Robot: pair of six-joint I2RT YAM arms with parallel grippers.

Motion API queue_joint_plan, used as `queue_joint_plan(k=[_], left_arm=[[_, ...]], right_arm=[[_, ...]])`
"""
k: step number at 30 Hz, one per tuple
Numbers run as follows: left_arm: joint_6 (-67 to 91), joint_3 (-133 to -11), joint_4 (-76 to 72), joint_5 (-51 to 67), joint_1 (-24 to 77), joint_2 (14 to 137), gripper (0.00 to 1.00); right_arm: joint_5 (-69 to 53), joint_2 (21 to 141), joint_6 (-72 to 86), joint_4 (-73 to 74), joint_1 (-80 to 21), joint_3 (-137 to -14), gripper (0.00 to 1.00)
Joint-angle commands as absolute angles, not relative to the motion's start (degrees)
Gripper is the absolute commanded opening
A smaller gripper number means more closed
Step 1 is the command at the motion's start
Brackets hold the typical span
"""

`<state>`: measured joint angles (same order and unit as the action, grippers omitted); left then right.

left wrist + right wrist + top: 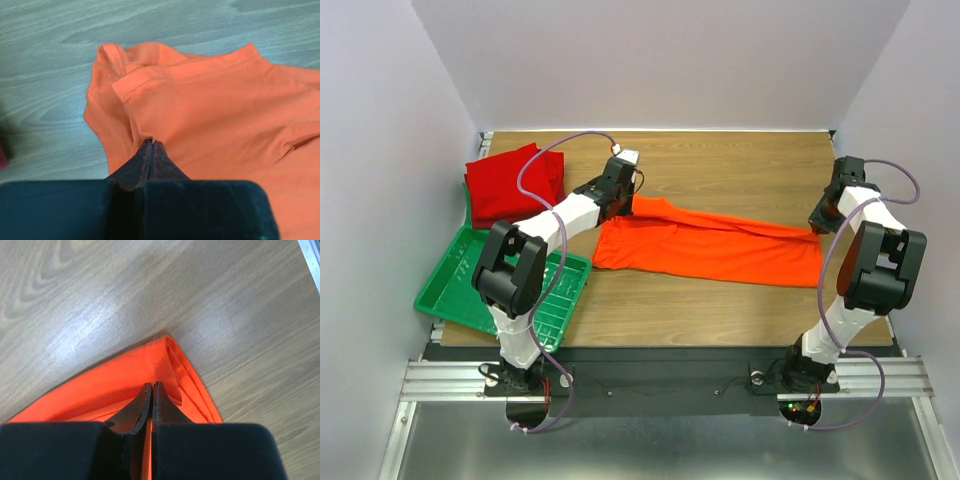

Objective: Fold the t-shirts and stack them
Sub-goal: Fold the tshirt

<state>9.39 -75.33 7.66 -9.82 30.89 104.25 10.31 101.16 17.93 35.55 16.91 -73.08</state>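
Top external shows left tool [628,206], right tool [817,226] pinching orange t-shirt [710,248] beside green tray [438,292].

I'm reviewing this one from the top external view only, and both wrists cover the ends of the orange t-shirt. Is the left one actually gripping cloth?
Observer: Yes. In the left wrist view the left gripper has its jaws shut on a fold of the orange t-shirt, beside a stitched hem.
Operator: And the right end?
Observer: The right gripper has its jaws shut on the shirt's corner. Several folded layers show along that edge.
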Motion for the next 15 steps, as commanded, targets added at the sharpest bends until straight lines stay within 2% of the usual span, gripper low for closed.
queue_joint_plan(k=[1,8,12,13,15], left_arm=[[9.3,-74.4,7.8,-12.0,31.5,101.0,0.0],[9.5,-72.4,8.4,-12.3,31.9,100.9,0.0],[10.0,-70.9,8.9,-13.2,31.9,100.3,0.16],[10.1,-70.8,9.2,-13.5,31.9,100.2,0.3],[10.5,-70.4,9.8,-14.6,31.9,99.9,0.43]], right_arm=[[12.6,98.8,18.3,34.6,17.2,-72.2,0.0],[14.9,98.3,18.2,34.6,17.2,-71.1,0.0],[16.2,98.4,18.1,34.5,17.2,-70.5,0.0],[16.7,98.5,18.2,34.5,17.2,-70.2,0.0],[17.3,98.7,18.1,34.6,17.2,-70.0,0.01]])
